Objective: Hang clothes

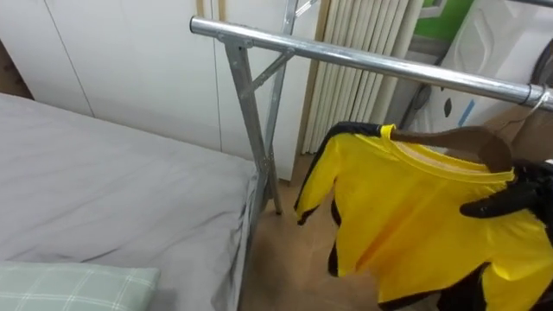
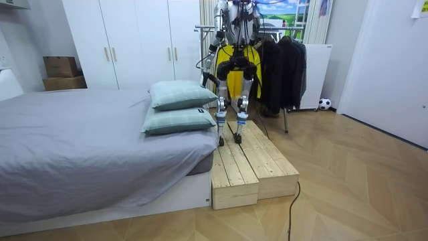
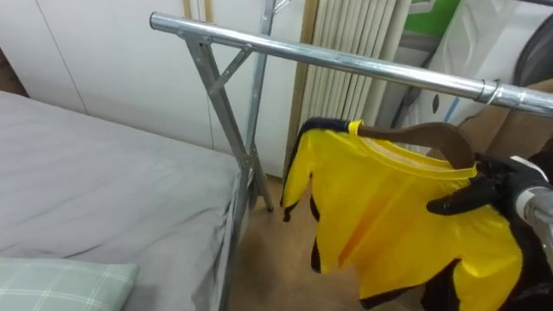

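From my head camera, the grey bed (image 1: pixel 104 190) fills the 9 o'clock side, with a pale checked pillow (image 1: pixel 69 289) at 7 o'clock. The white wardrobe (image 1: pixel 130 60) stands behind it at 11 o'clock. A metal clothes rail (image 1: pixel 346 56) runs from 12 o'clock down towards 3 o'clock, and its upright post (image 1: pixel 251 112) drops beside the bed's edge.

The yellow shirt (image 1: pixel 406 216) is at 4 o'clock, below the rail, draped on a wooden hanger (image 1: pixel 467 142). The hanger's hook reaches the rail at the 3 o'clock edge (I cannot tell whether it is seated). My right hand (image 1: pixel 510 199) is open beside the hanger's near shoulder, thumb lying across the yellow cloth.

In the room view I stand on a wooden platform (image 2: pixel 254 161) beside the bed, facing the rail, with dark clothes (image 2: pixel 284 67) hanging at my 3 o'clock.
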Motion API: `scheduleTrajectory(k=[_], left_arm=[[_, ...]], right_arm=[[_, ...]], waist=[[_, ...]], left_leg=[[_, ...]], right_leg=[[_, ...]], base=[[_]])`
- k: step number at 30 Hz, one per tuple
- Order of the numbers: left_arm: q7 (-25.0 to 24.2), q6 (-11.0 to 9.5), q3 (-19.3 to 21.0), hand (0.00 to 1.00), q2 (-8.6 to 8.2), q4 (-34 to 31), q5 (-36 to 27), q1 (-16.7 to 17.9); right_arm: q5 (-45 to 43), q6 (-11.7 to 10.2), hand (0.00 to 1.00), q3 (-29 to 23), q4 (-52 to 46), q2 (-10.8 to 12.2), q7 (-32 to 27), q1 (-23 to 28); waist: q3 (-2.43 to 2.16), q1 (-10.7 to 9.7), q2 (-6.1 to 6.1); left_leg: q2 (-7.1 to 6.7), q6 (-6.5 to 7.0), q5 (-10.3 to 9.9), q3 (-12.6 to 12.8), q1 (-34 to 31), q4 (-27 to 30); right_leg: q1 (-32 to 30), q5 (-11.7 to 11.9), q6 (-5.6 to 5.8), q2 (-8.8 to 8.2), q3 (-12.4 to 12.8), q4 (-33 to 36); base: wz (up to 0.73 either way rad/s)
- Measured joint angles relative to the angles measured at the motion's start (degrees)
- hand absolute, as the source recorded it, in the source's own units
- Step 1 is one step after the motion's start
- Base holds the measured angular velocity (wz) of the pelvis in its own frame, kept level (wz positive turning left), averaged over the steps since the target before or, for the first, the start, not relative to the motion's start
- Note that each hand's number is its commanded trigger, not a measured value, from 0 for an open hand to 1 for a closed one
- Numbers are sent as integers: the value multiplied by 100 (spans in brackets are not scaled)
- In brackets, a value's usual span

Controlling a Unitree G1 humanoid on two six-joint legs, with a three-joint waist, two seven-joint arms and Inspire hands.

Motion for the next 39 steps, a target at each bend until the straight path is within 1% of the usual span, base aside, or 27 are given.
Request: scheduleTrajectory(k=[3,6,11,12,13,15,17,21,24,31,39], left_arm=[[0,0,0,0,-2,0,0,35],[0,0,0,0,-2,0,-4,60],[0,-7,0,0,-2,70,-6,70],[0,-12,0,0,-2,123,-9,66],[2,-16,0,0,-2,161,-9,53],[6,-23,0,0,-2,166,-8,27],[10,-44,0,0,-2,195,-7,34],[13,-48,3,0,-2,245,-7,27],[14,-50,3,0,-2,266,-9,28],[13,-50,5,0,-2,275,-9,95],[9,-50,31,0,-2,284,-13,101]], right_arm=[[-1,-37,0,-162,-181,0,-20,137],[-7,-116,0,-165,-189,0,-23,138],[0,-140,0,-168,-212,0,-101,144],[5,-166,0,-168,-213,0,-129,145],[13,-219,0,-167,-214,0,-155,145],[26,-254,0,-167,-215,0,-169,145],[59,-315,0,-167,-229,0,-190,149],[272,-329,0,-167,-345,0,-221,171],[280,-394,0,-167,-389,0,-226,170],[299,-395,0,-166,-429,0,-226,172],[335,-395,0,-166,-433,0,-226,176]], waist=[[-4,-34,7],[-11,-138,17],[-24,-215,33],[-35,-233,44],[-38,-247,49],[-49,-255,51],[-49,-251,50],[-50,-286,50],[-50,-288,49],[-51,-285,43],[-52,-289,40]], left_leg=[[3,1,1,35,60,-32],[3,2,1,42,64,-36],[3,2,2,52,130,-48],[3,2,2,58,170,-58],[4,2,2,60,217,-81],[6,17,13,70,270,-142],[6,22,33,86,303,-189],[2,26,54,102,410,-231],[4,26,54,127,447,-231],[6,26,53,171,616,-280],[6,27,53,188,765,-317]], right_leg=[[41,-2,3,0,28,-1],[41,-2,3,0,32,2],[103,-2,3,0,36,-3],[143,-6,9,-1,37,-5],[182,-8,13,-1,37,-15],[206,-10,14,-2,48,-11],[210,-10,14,-4,63,-7],[293,-10,14,-8,78,-13],[315,-10,15,-8,109,-8],[411,-20,27,-5,170,-16],[566,-20,28,2,183,-78]], base=[[-5],[0],[0],[0],[0],[0],[-4],[0],[-3],[-4],[0]])
